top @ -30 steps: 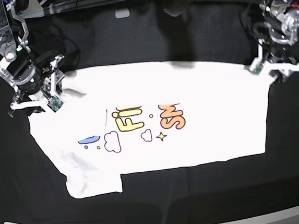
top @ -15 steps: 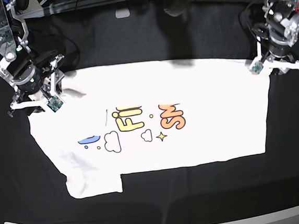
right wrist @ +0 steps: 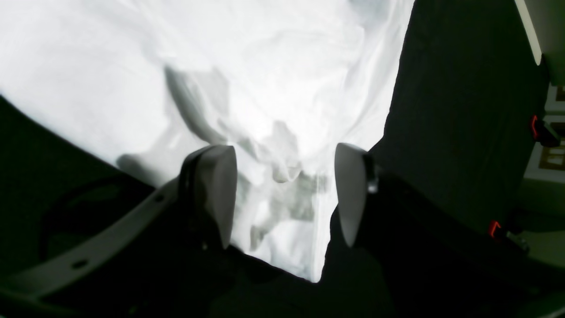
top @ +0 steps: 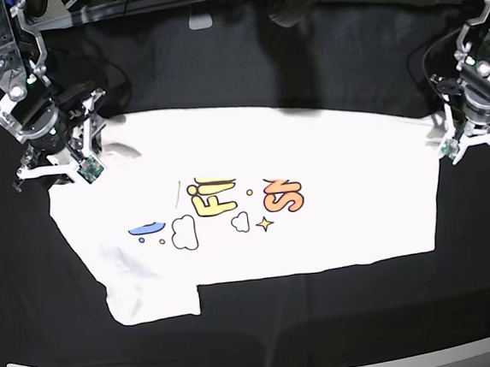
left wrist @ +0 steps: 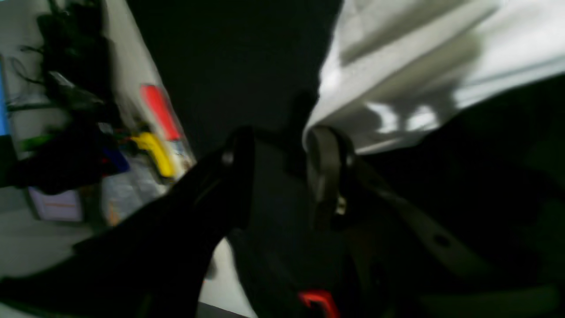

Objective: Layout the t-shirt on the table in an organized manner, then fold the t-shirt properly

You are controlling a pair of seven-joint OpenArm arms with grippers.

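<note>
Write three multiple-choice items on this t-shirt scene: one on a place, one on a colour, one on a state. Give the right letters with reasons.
1. Where is the left gripper relative to the t-shirt?
A. Over the print
B. Beside one edge, on the base view's right
C. At the edge nearest the camera

2. What colour is the small star in the print?
A. Yellow
B. Green
C. Red

3. How do the right gripper's jaws stand?
A. Shut with nothing in them
B. Apart, with bunched cloth between them
C. Clamped on the table

Answers: 1 B, the arm sits by the shirt's edge on that side. 2 A, the outlined star is yellow. 3 B, the right wrist view shows a clear gap with wrinkled white cloth in it.
</note>
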